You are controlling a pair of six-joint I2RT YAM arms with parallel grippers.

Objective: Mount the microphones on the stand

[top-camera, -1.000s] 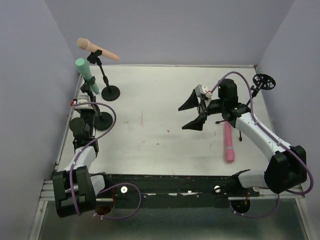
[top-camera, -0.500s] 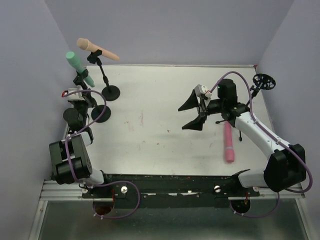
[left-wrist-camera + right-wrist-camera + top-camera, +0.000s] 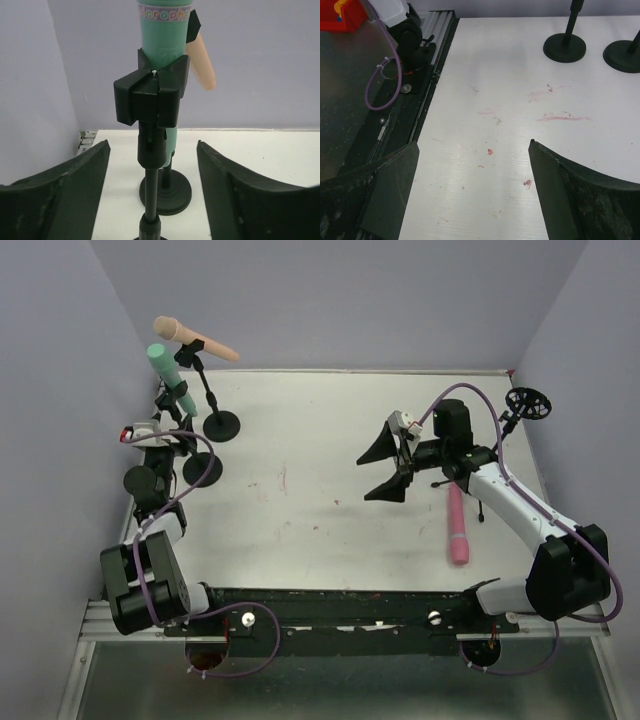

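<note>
The mint-teal microphone (image 3: 164,50) sits head up in the black clip (image 3: 152,92) of the first stand (image 3: 202,468). Its body is smooth plastic, round and slowly tapering, with a pale printed band near the top. The clip is a blocky, matte piece with a V-shaped mouth that closes around the body. Below it a thin black pole goes down to a flat round base.

Just behind the first stand is the second stand (image 3: 166,192), with the same disc base. It carries the peach-tan microphone (image 3: 195,338) tilted, the rounded head up to the left and the narrow tail down to the right.

My left gripper (image 3: 152,145) is at the first stand, low under the clip. Its two dark, curved fingers (image 3: 65,195) are spread wide, one on each side of the pole, and they touch nothing.

The pink microphone (image 3: 457,525) lies flat on the table (image 3: 330,440), well apart to the right of the first stand, beside my right arm. The table is white and a little glossy, with small reddish marks.

My right gripper (image 3: 368,477) hangs over the table between the first stand and the pink microphone. Its wedge-shaped fingers (image 3: 385,200) are wide apart and they hold nothing.
</note>
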